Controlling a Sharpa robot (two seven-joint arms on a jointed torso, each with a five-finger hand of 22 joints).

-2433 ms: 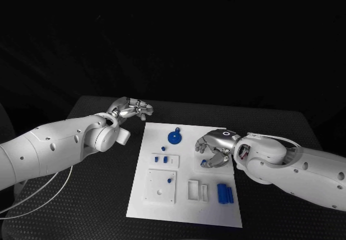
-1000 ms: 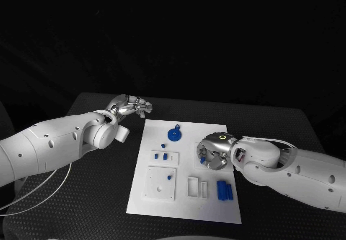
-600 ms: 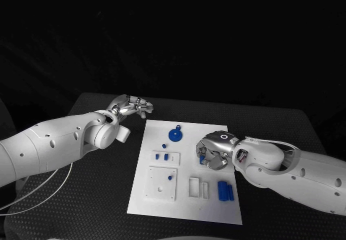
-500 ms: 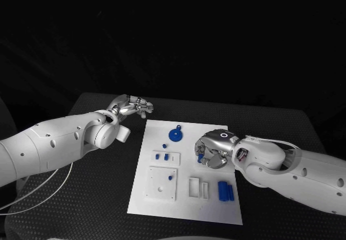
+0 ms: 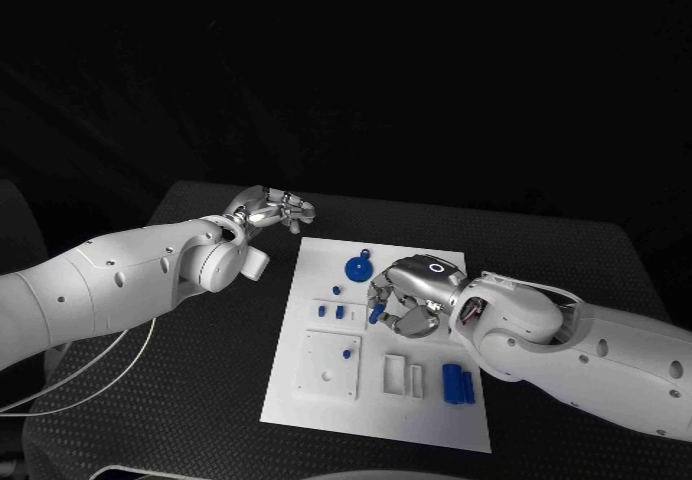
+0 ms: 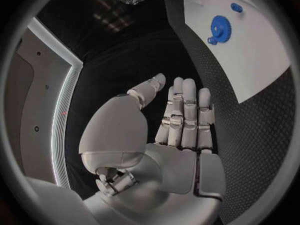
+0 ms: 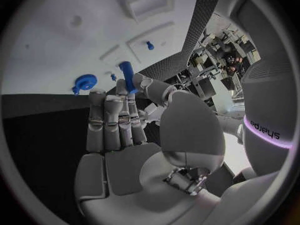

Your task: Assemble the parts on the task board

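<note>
The white task board (image 5: 378, 418) lies in the middle of the black table. My right hand (image 5: 407, 296) hovers over the board's middle and pinches a blue peg (image 5: 376, 313), which points at the board in the right wrist view (image 7: 127, 75). A blue gear (image 5: 358, 268) sits at the board's far end, with small blue pegs (image 5: 333, 311) in a plate just in front of it. My left hand (image 5: 274, 212) is off the board's far left corner, fingers stretched out and holding nothing (image 6: 181, 120).
A square white block with a blue pin (image 5: 348, 352) sits on the board's left side. White frames (image 5: 402, 376) and two blue cylinders (image 5: 457, 384) lie near the front right. Black table surrounds the board (image 6: 250, 60).
The camera has shifted slightly. My right hand has lifted the blue peg off the board and carried it left, toward the small pegs. The left hand has stayed put.
</note>
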